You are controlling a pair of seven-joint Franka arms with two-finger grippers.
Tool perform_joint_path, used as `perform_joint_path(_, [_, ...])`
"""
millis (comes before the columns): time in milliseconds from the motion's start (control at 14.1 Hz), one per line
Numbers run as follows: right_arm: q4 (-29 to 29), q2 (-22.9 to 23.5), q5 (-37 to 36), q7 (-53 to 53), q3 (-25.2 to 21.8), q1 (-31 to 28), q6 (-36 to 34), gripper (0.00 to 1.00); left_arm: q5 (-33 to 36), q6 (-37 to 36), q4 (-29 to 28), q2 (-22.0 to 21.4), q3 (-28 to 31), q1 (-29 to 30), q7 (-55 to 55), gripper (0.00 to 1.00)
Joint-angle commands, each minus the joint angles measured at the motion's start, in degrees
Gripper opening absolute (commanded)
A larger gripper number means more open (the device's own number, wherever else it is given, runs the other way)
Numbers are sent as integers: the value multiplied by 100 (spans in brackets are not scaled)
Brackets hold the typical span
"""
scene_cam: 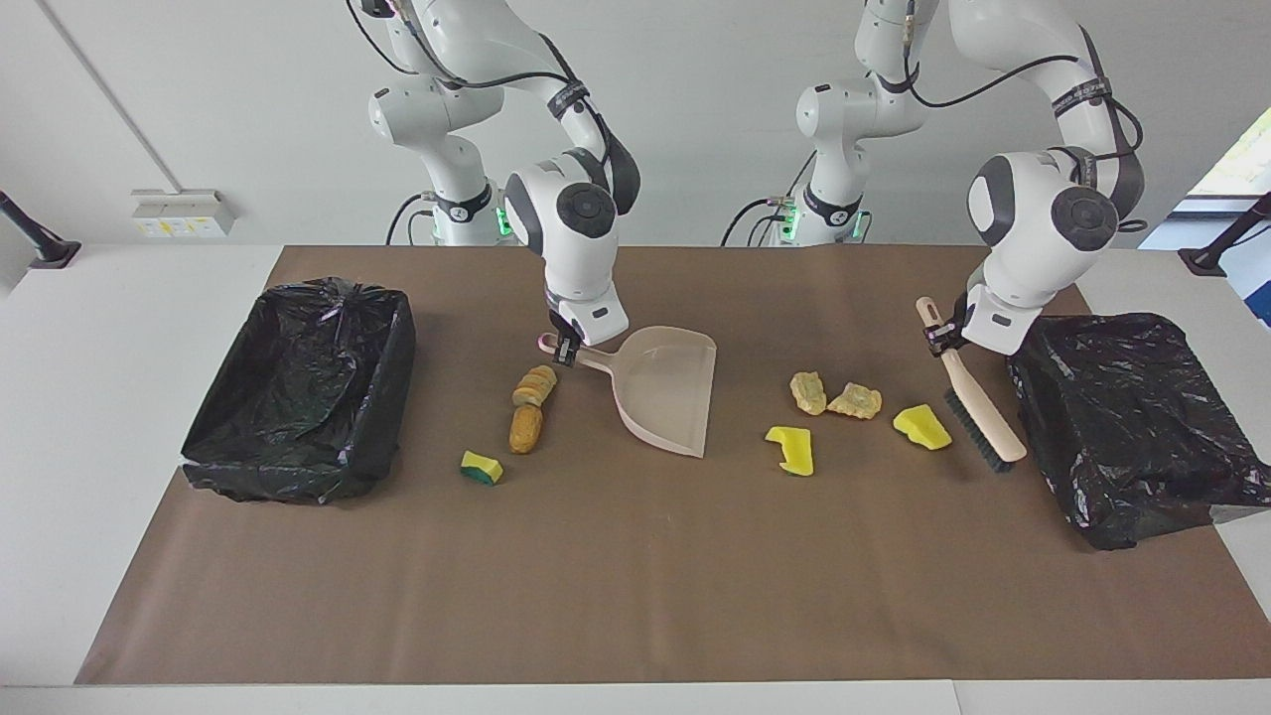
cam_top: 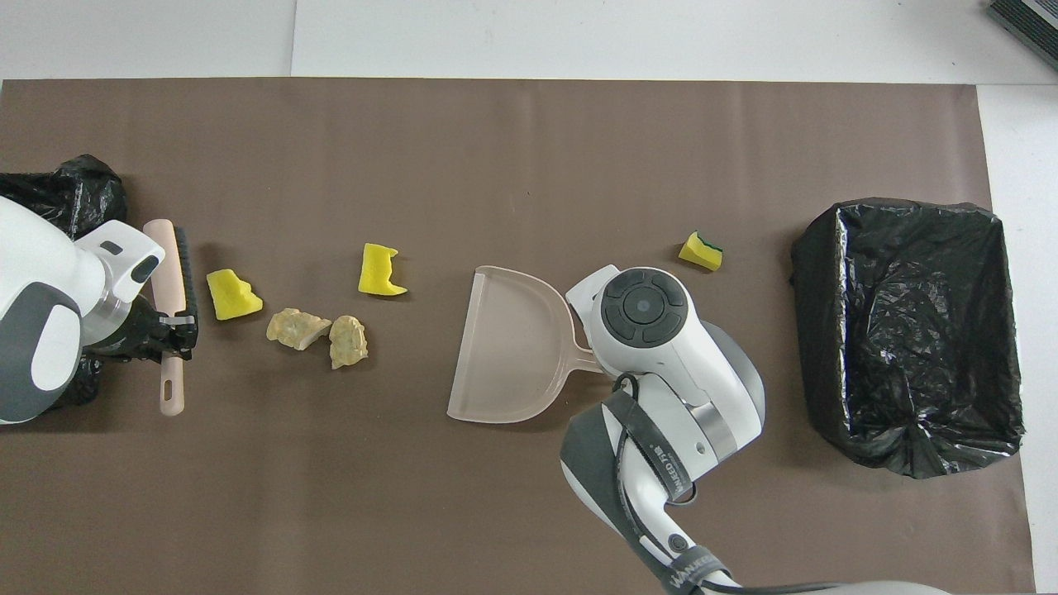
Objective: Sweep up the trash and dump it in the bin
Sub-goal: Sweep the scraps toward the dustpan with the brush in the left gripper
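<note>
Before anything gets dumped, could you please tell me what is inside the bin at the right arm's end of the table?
Only crumpled black liner shows inside the bin; no trash is visible in it. Anything tucked beneath the liner's folds is covered.

Brown table cover (scene_cam: 616, 576), crumpled black bag (scene_cam: 1132, 427) at left arm's end

I am looking at a white table (scene_cam: 60, 417) with a brown paper sheet (scene_cam: 616, 576) covering most of its top. A plain white wall (scene_cam: 199, 89) is running along the robots' end, and a white socket box (scene_cam: 179, 214) is sitting low on it. Daylight is coming through a window (scene_cam: 1236, 164) at the left arm's end. Dark clamp stands (scene_cam: 40, 243) are sitting at both corners of the table nearest the wall.
</note>
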Motion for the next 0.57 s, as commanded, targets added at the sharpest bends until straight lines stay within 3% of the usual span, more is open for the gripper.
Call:
perform_joint_path(0, [-84,-4,-92,-7,30,-73,149,0,173,451,-1070,-674,-80,-119,430,0])
perform_joint_path(212, [-84,-4,-92,-7,38,-73,149,0,156,524,-1530,-887,-106,-636,274,0])
perform_joint_path(496, [-84,-4,-92,-7,29,-82,149,0,-185,523,-1531,-861,-124,-1734,-1324,0])
